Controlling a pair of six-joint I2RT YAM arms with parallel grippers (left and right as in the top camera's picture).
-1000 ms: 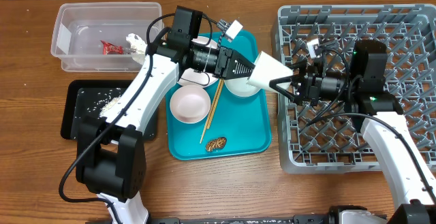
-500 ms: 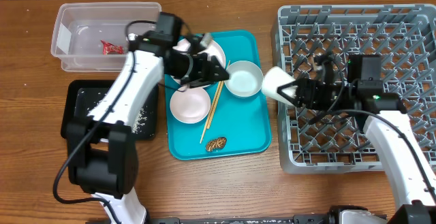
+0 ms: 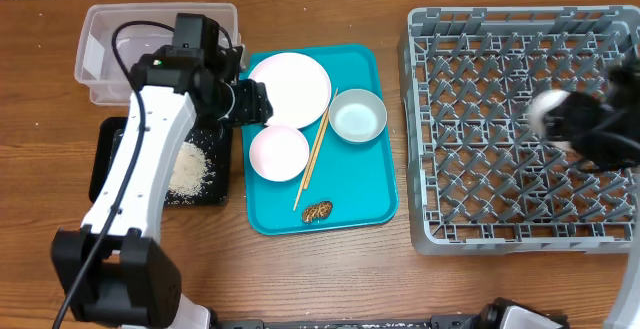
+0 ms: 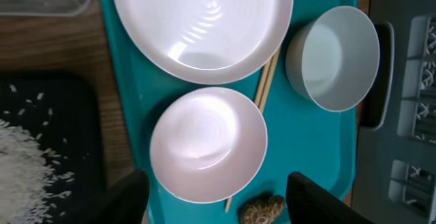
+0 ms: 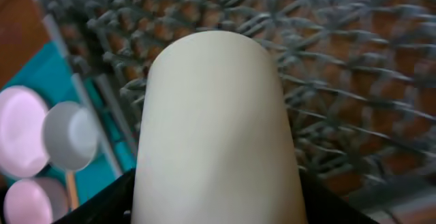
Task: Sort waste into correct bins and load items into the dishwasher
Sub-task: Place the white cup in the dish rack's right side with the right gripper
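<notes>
The right gripper [image 5: 214,207] clamps the white cup [image 5: 214,115], a dark finger on each flank, above the grey rack [image 5: 354,67]. Overhead it is motion-blurred and hangs toward the rack's 3 o'clock side. The left gripper [image 4: 214,200] stands spread and empty over the teal tray [image 4: 320,149]. The pink bowl [image 4: 208,144] lies just at its 12 o'clock, with the plate [image 4: 202,20] beyond. The pale bowl [image 4: 337,57] sits at 1 o'clock, and the brown lump [image 4: 262,209] shows between the fingertips.
</notes>
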